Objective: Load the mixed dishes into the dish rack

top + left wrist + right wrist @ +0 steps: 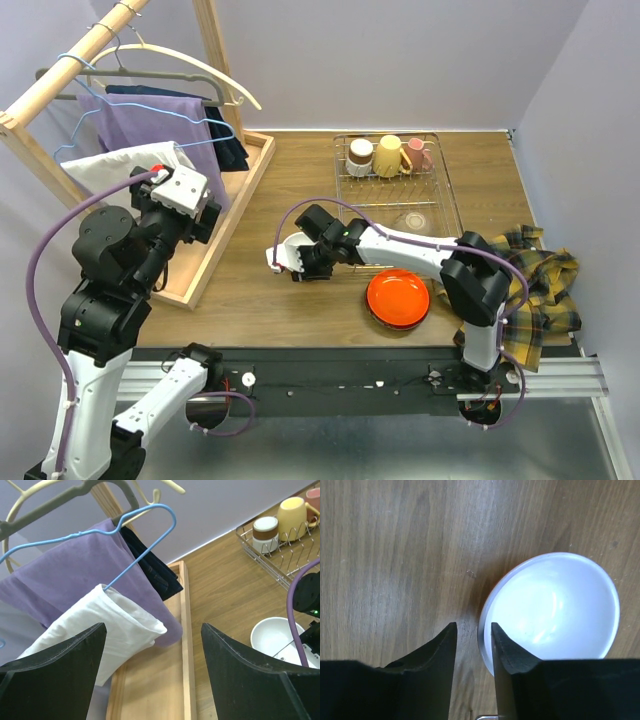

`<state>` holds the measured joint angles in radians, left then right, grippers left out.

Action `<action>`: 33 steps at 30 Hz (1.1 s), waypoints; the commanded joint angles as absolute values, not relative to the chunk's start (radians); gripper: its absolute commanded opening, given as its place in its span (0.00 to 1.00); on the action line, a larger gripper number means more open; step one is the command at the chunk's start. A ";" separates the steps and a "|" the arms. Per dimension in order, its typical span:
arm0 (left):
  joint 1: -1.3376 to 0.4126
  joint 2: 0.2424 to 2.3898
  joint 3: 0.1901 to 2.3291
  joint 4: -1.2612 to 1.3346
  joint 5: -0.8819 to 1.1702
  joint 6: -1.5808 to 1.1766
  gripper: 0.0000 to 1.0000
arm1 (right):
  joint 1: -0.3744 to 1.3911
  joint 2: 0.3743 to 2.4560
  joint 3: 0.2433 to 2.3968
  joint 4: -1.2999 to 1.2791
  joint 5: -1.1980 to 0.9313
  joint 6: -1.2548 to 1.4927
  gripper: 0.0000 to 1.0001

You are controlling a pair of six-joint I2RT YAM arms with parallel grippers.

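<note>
Right gripper (473, 626) — jaws narrowly parted astride the rim of the white bowl (555, 610), not yet pinching. Dish rack (392, 195): mugs (388, 155) at its far end. Left gripper (152, 626): spread, empty, well left of rack. White bowl: front-left of rack — best to seat the rim deep between the fingers before lifting.

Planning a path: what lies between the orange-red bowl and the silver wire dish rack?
Top view: the right arm's white forearm crosses between the orange-red bowl and dish rack.
</note>
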<state>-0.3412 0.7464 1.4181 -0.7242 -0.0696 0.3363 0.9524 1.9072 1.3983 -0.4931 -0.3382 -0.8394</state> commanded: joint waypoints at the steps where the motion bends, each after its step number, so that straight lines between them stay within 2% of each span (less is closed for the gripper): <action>1: -0.331 0.736 1.407 -0.739 -0.055 0.362 0.86 | 0.959 1.931 1.425 -0.482 -0.310 -0.850 0.36; 3: -0.331 0.735 1.407 -0.736 -0.054 0.364 0.86 | 0.959 1.933 1.424 -0.482 -0.307 -0.844 0.34; 9: -0.324 0.732 1.411 -0.733 -0.045 0.368 0.87 | 0.966 1.936 1.402 -0.483 -0.290 -0.857 0.19; 12: -0.321 0.730 1.419 -0.732 -0.035 0.374 0.87 | 0.976 1.940 1.401 -0.489 -0.282 -0.867 0.08; 13: -0.321 0.730 1.423 -0.729 -0.031 0.374 0.87 | 0.982 1.940 1.404 -0.500 -0.278 -0.868 0.01; 20: -0.318 0.746 1.468 -0.724 0.040 0.377 0.87 | 1.019 1.878 1.541 -0.574 -0.287 -0.781 0.01; 23: -0.319 0.744 1.471 -0.716 0.177 0.413 0.84 | 1.019 1.838 1.661 -0.627 -0.285 -0.651 0.00; 27: -0.319 0.715 1.411 -0.620 0.238 0.451 0.83 | 0.997 1.776 1.756 -0.658 -0.301 -0.465 0.01; 30: -0.321 0.773 1.427 -0.627 0.242 0.479 0.81 | 0.950 1.717 1.761 -0.666 -0.327 -0.349 0.01; 33: -0.334 0.883 1.492 -0.652 0.224 0.476 0.79 | 0.821 1.652 1.723 -0.634 -0.403 -0.204 0.01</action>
